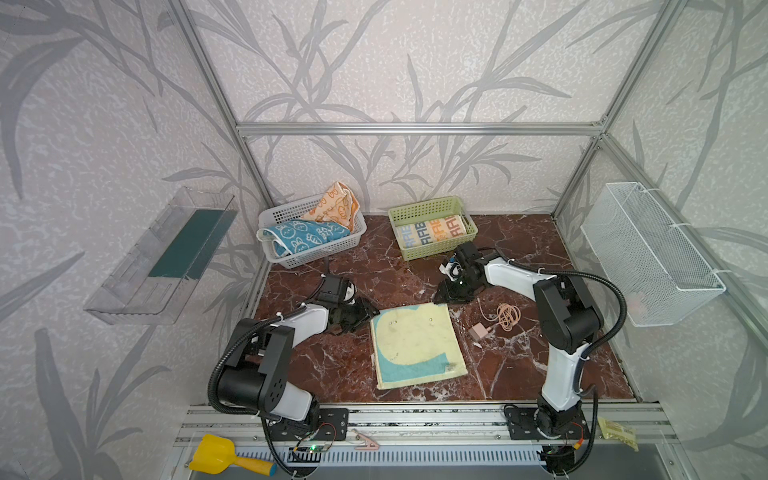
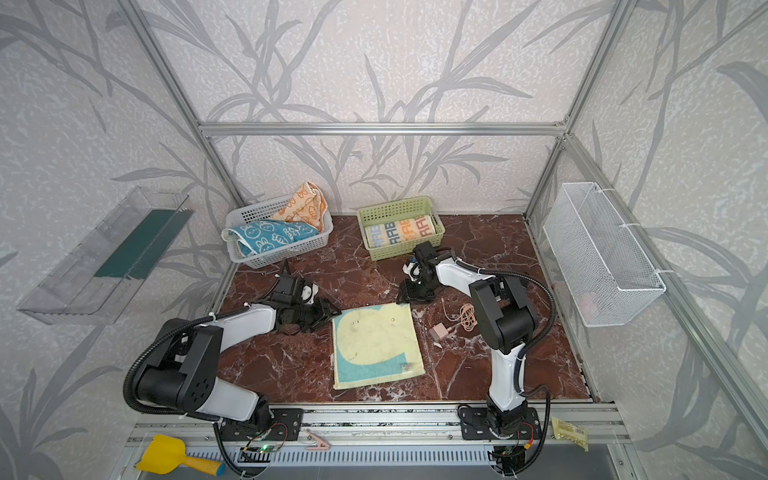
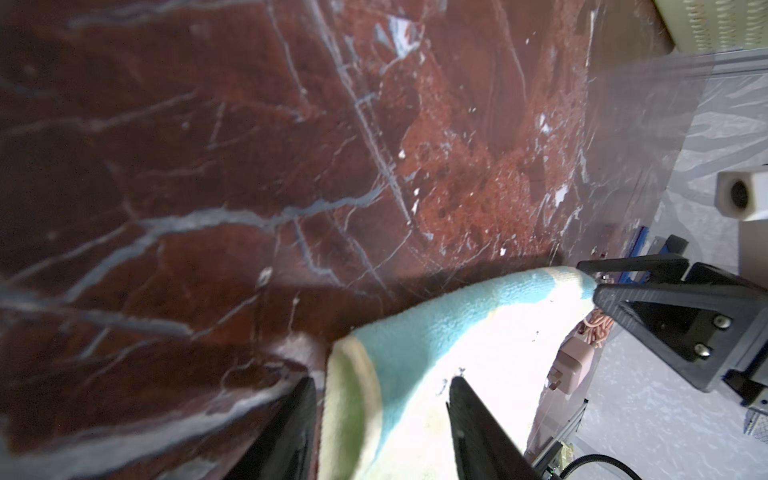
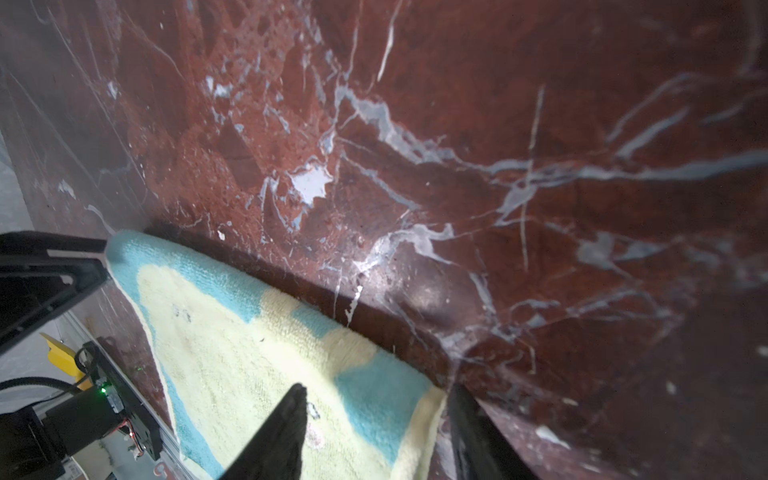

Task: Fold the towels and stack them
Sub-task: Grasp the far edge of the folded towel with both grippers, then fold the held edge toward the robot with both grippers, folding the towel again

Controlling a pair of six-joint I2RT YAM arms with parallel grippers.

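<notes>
Centre of table (image 1: 324,365): yellow towel (image 1: 417,345) lying flat, whale print up. Left gripper (image 1: 371,312) low at its far-left corner, right gripper (image 1: 441,297) low at its far-right corner. Wrist views: both with jaws parted, a towel corner between the fingers, not pinched. Back right: striped towel (image 1: 432,232) folded in green basket (image 1: 424,204). Back left: blue towel (image 1: 303,239) and orange towel (image 1: 336,205) heaped in white basket (image 1: 316,251).

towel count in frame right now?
4. A yellow towel flat on the table; a blue towel and an orange towel in the white basket; a striped towel in the green basket. More may be hidden underneath.
</notes>
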